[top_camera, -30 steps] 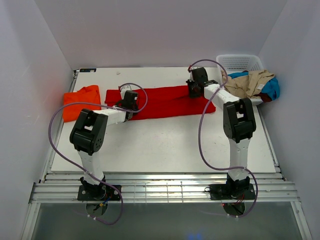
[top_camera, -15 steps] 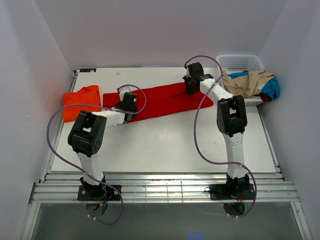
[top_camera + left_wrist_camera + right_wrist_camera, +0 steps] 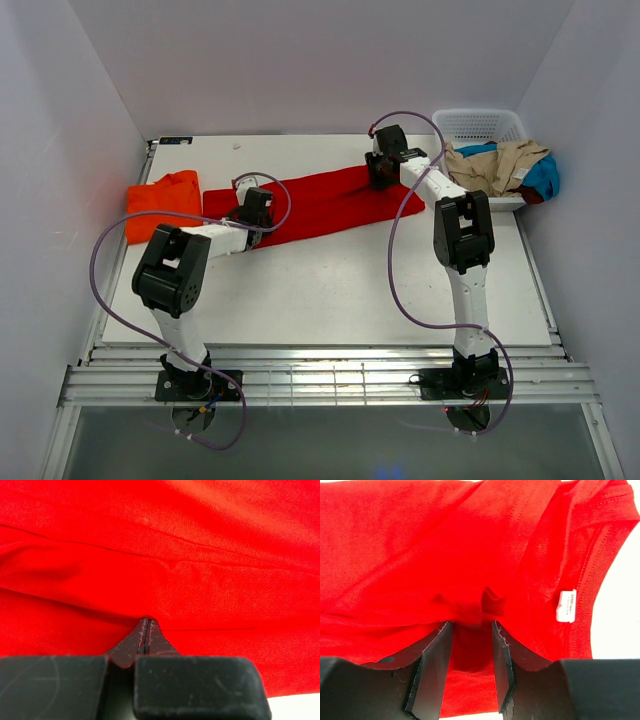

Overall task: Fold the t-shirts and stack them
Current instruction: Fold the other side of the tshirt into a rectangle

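Observation:
The red t-shirt [image 3: 320,203] lies folded into a long strip across the far half of the table, and the orange t-shirt [image 3: 160,205] sits folded at its left end. My left gripper [image 3: 256,210] rests low on the strip's left part. Its fingers [image 3: 145,622] are shut, tips pinched into a fold of the red cloth [image 3: 175,555]. My right gripper [image 3: 380,170] is at the strip's far right end, near the collar. Its jaws [image 3: 470,625] stand open, with red cloth [image 3: 445,545] lying loose between them and a small crease just past the tips. A white label [image 3: 566,605] shows by the neckline.
A white lattice basket [image 3: 480,124] stands at the back right corner, with beige and blue clothes [image 3: 505,168] spilling over its front. White walls close in the table on three sides. The arms' bases and rails run along the near edge.
The right jaws have opened and let go of the red cloth. The left gripper has slid a little left, and the strip's left end went with it.

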